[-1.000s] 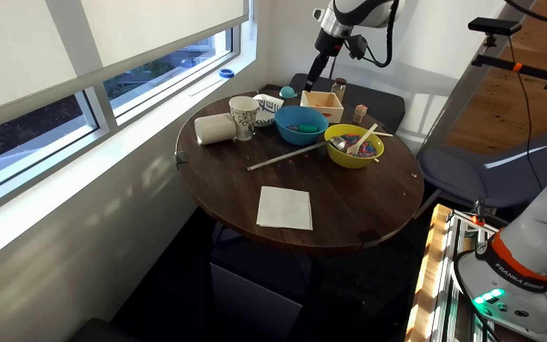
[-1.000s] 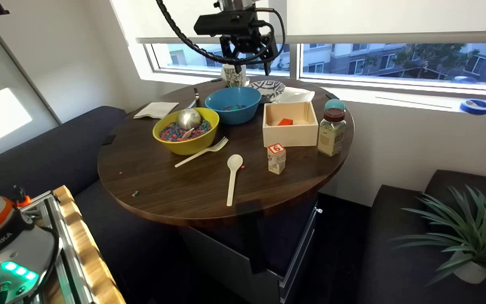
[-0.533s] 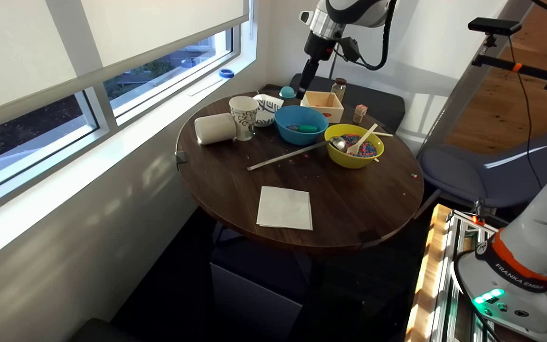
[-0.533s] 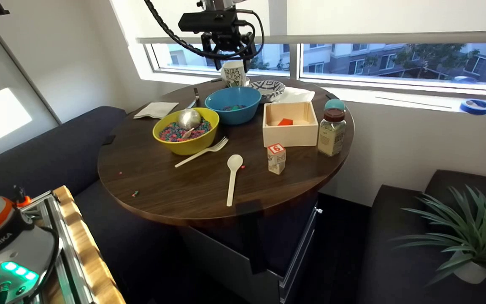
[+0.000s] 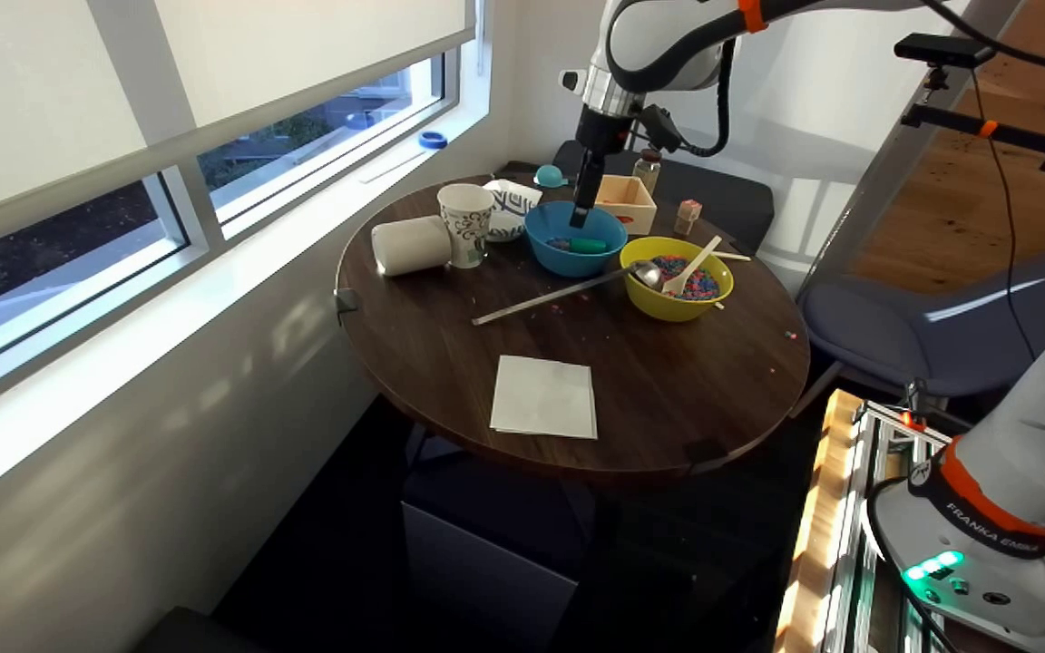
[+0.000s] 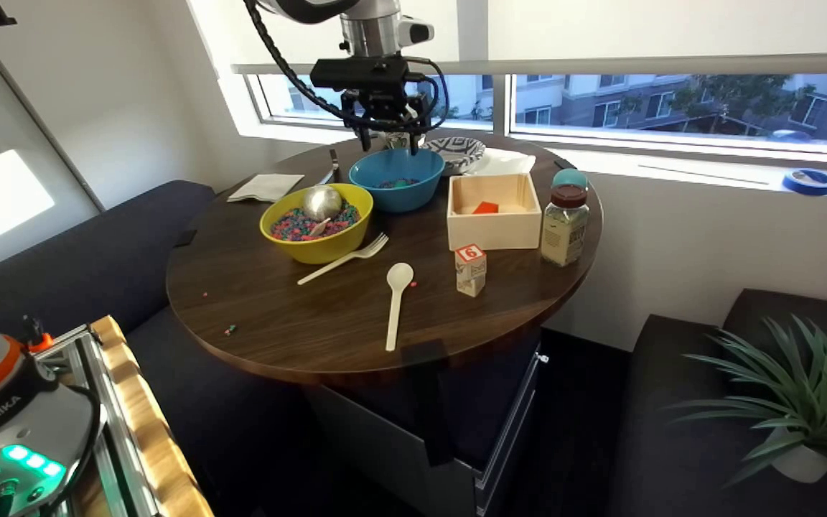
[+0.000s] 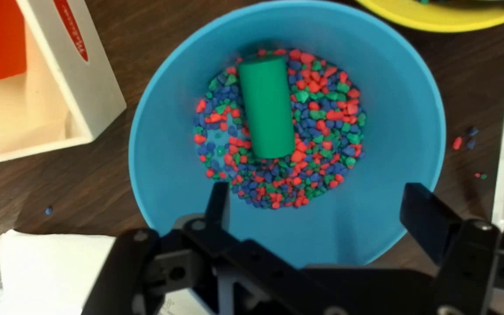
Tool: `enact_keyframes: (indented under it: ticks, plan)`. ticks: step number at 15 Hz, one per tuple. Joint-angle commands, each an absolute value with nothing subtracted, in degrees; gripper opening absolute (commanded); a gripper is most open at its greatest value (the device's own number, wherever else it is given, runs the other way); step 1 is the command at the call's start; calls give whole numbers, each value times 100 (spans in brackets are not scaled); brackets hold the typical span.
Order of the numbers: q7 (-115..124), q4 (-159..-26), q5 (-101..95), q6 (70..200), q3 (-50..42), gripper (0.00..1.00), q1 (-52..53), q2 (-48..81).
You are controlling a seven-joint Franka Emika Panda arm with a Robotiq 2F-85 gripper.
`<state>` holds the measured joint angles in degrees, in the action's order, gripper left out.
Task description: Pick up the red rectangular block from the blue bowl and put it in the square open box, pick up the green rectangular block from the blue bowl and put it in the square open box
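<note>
The red rectangular block [image 6: 485, 207] lies in the square open box [image 6: 494, 231], and part of it shows in the wrist view [image 7: 2, 43]. The green block [image 7: 266, 109] looks like a cylinder and lies on coloured pebbles in the blue bowl [image 7: 169, 144]. It also shows in an exterior view [image 5: 588, 246]. My gripper [image 7: 316, 189] is open and empty above the blue bowl. In the wrist view its fingers are wide apart, with the green block up and to the left of the gap between them. In an exterior view the fingertips [image 6: 390, 148] are at the bowl's far rim.
A yellow-green bowl [image 6: 316, 250] with pebbles and a ladle [image 5: 559, 295] stands beside the blue bowl. A paper cup [image 5: 465, 227], a patterned bowl [image 6: 456, 152], a jar [image 6: 565, 226] and stacked letter cubes [image 6: 471, 271] stand around. A fork [image 6: 345, 257] and spoon [image 6: 395, 305] lie in front.
My gripper has moved away from beside the box, across to the blue bowl, and come down over it. The fingers stay apart. The blocks, bowls and box have not moved.
</note>
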<state>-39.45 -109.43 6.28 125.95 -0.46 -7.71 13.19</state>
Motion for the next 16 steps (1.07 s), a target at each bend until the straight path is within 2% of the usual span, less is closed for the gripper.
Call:
enact_keyframes:
  ticks: [1,5,6,7,8,10,11,16]
  plan:
    - [-3952,-11074,352,12730,-52,99,-702,1443]
    - [-3886,-11096,24,12915,-71,79,-668,1595]
    - [-3890,-11105,-40,13000,-69,80,-669,1624]
    - [-3915,-11110,-70,13071,-59,72,-680,1654]
    - [-3935,-11113,-83,13124,-49,72,-692,1684]
    - [-3928,-11122,-132,13158,-44,64,-693,1734]
    - [-3931,-11125,-159,13165,-42,67,-692,1758]
    - [-3907,-11138,-350,13194,-45,60,-669,1836]
